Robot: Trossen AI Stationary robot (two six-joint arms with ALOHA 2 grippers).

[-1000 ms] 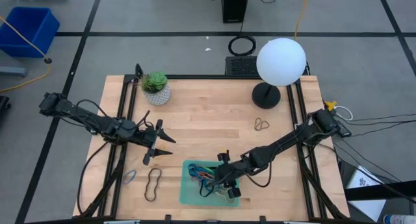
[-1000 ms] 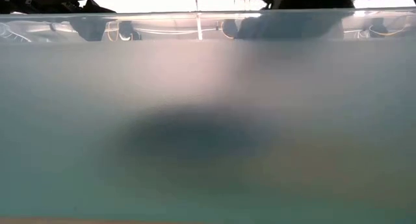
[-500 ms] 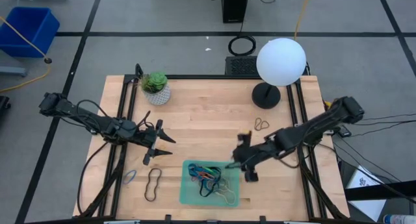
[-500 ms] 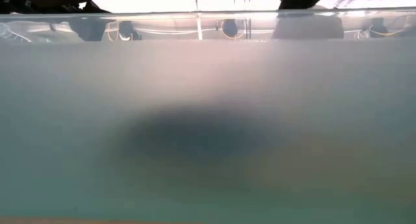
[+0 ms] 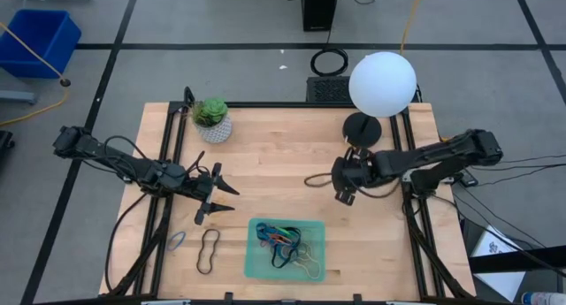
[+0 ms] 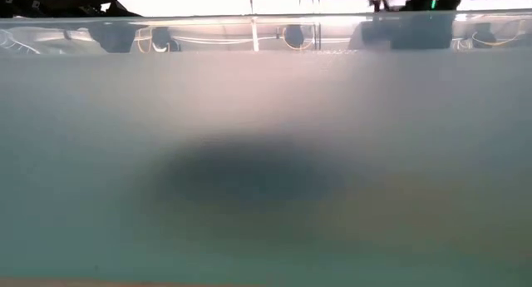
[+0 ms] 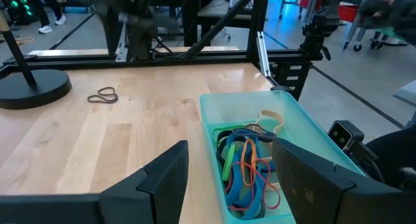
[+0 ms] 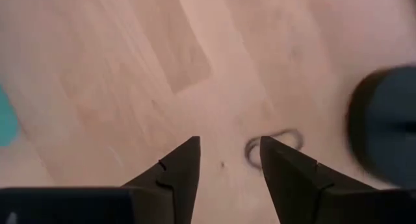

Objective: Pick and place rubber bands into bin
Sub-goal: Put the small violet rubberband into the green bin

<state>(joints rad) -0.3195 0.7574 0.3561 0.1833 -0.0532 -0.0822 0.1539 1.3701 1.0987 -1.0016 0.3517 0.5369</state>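
To the left of the right gripper (image 5: 346, 183), the bin (image 5: 316, 227) holds a tangle of rubber bands (image 5: 281, 238). Just ahead of its spread, empty fingers lies a dark band (image 8: 273, 144): light, floppy, best pinched across one strand.

Two arms are sharing one wooden table (image 5: 283, 146). One green bin (image 5: 317, 227) is sitting near the front, holding a tangle of bands (image 5: 285, 242) (too knotted to count). Three loose bands are lying outside it: a black one (image 5: 209, 250) and a blue one (image 5: 177, 241) front left, a dark one (image 8: 273, 145) far right
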